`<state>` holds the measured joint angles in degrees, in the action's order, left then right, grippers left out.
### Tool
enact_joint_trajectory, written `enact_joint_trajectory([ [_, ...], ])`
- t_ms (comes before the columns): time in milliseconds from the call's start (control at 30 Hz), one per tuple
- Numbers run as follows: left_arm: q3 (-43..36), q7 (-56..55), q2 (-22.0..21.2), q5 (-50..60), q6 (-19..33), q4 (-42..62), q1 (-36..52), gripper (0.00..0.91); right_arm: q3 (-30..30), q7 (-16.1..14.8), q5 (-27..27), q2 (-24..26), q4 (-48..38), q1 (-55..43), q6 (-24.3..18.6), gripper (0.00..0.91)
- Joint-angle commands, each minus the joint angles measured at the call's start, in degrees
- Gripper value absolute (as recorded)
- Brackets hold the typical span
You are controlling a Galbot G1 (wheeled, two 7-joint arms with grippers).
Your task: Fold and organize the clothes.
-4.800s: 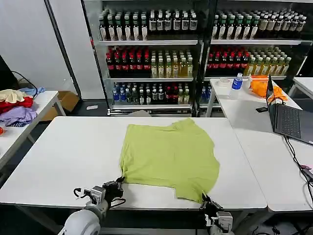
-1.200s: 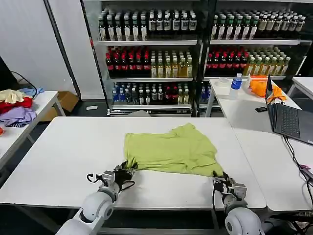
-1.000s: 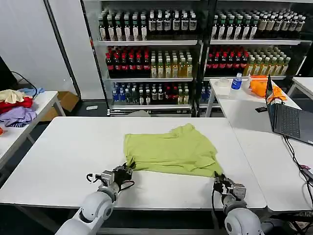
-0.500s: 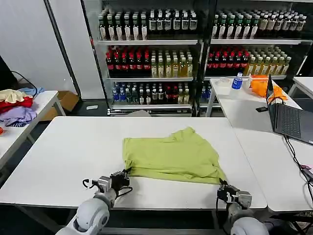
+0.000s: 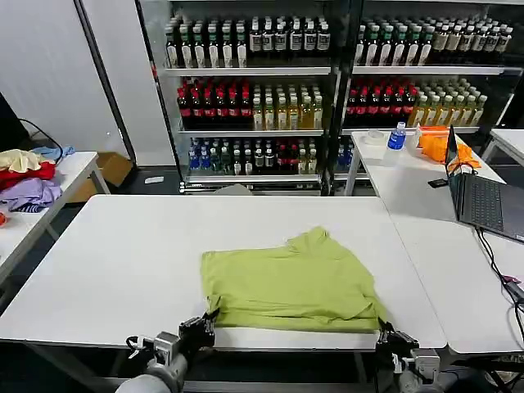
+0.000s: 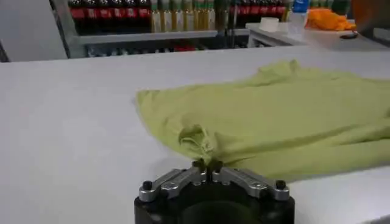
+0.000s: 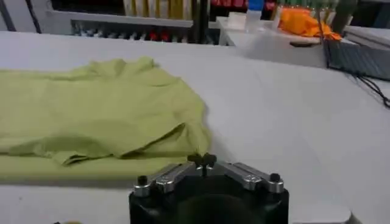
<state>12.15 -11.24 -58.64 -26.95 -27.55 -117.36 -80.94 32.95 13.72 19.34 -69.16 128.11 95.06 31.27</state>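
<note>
A: Where does the T-shirt (image 5: 288, 282) lie?

B: On the white surface (image 5: 123, 246), toward its near edge and a bit right of centre. It is doubled over, with one layer on top of the other, and the fold line runs along the near edge. A sleeve sticks out at the far side.

A: And the two end effectors?

B: The left end effector (image 6: 207, 165) sits at the near left corner of the shirt, its fingertips closed together with a small pucker of cloth rising right in front of them; I judge it is pinching that corner. The right end effector (image 7: 203, 161) is at the near right corner, fingertips also pressed together at the cloth's edge, so it seems to be gripping there too.

A: How will the fabric handle?

B: Light and limp, I'd say. It wrinkles and sags wherever it is not supported, and it looks to slide easily over the smooth surface. It has no stiffness to hold a crease on its own, so a layer could slip off the one beneath.

A: Where is the best hold?

B: At the corners or hem, both layers pinched together, one end effector on each side so the edge stays taut between them.
</note>
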Motion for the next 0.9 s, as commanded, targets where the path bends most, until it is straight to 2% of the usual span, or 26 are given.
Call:
enact_joint_trajectory([
  [33, 3.6, 0.6, 3.0, 1.2, -0.9, -6.0, -4.5, 0.907, 3.0, -1.3, -1.6, 0.6, 4.4, 2.6, -1.0, 0.907],
  [100, 5.1, 0.6, 3.8, 0.7, -1.0, -6.5, -4.3, 0.907, 4.0, -2.1, -1.2, 1.5, 5.5, 2.1, -1.2, 0.907],
  [267, 7.9, 0.4, 6.6, -2.7, -1.3, -5.3, -0.4, 0.907, 4.7, -1.0, 2.2, 4.6, 5.2, -3.2, -0.8, 0.907],
  [433, 6.7, -0.1, 7.6, -5.8, -2.1, 2.2, 11.2, 0.907, -0.7, 1.8, 8.7, 7.1, -1.5, -16.7, 0.9, 0.907],
  [600, 2.0, -0.6, 7.5, -9.5, -3.4, 9.5, 22.5, 0.907, -9.3, 3.6, 9.0, 4.6, -12.7, -31.6, 1.8, 0.907],
  [800, -5.9, -0.6, 4.5, -10.3, -4.2, 18.9, 33.6, 0.907, -17.7, 5.1, 9.2, 1.9, -29.3, -47.8, 1.9, 0.907],
  [900, -8.4, -0.4, 3.0, -9.5, -4.1, 23.5, 37.1, 0.907, -19.4, 6.3, 13.4, 0.8, -34.2, -52.1, 1.9, 0.907],
])
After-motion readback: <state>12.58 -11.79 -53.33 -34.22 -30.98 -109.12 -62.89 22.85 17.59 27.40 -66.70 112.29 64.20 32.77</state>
